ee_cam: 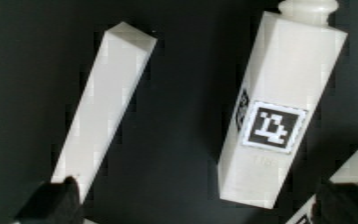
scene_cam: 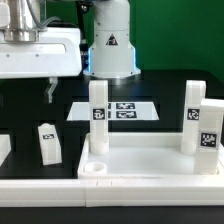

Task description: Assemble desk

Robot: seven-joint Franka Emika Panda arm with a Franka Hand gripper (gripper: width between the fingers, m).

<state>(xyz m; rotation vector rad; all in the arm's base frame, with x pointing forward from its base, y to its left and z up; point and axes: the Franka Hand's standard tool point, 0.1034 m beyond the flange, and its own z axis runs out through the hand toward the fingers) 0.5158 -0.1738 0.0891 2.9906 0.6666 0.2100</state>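
- Nearest the exterior view's lens, 1 white tabletop (scene_cam: pixel 150 160) lies flat on the black counter (scene_cam: pixel 165 95). Its front edge shows near the bottom of the picture, and 1 round corner socket (scene_cam: pixel 93 168) stands open on the exterior view's left.
- 4 tagged legs show in the exterior view.
- 1 upright leg (scene_cam: pixel 98 118) stands at the tabletop's far rim.
- 2 upright legs (scene_cam: pixel 193 113) (scene_cam: pixel 208 128) stand close together on the exterior view's right. The back leg's foot sits in a socket; the front leg's foot is low behind the rim, so I cannot tell whether it sits in one.
- 1 loose leg (scene_cam: pixel 48 142) lies on the counter, apart from the tabletop and on its left in the exterior view.
- 1 marker board (scene_cam: pixel 115 110) lies behind the tabletop. The middle leg covers part of it.
- End effector (scene_cam: pixel 50 92) hangs above the loose leg and clear of it, its upper body cut off by the frame.
- From the wrist, the end effector (ee_cam: pixel 197 202) is spread wide with nothing between its tips. Only 2 dark, blurred fingertips (ee_cam: pixel 51 203) show at the picture's edge.
- Between those tips lies 1 leg with a tag reading 4 (ee_cam: pixel 274 110), its pegged end at the picture's top edge.
- 1 plain white bar (ee_cam: pixel 105 110) lies beside that leg with a strip of bare counter between them. I cannot tell what the bar is.
- Open counter surrounds the loose leg on all sides.
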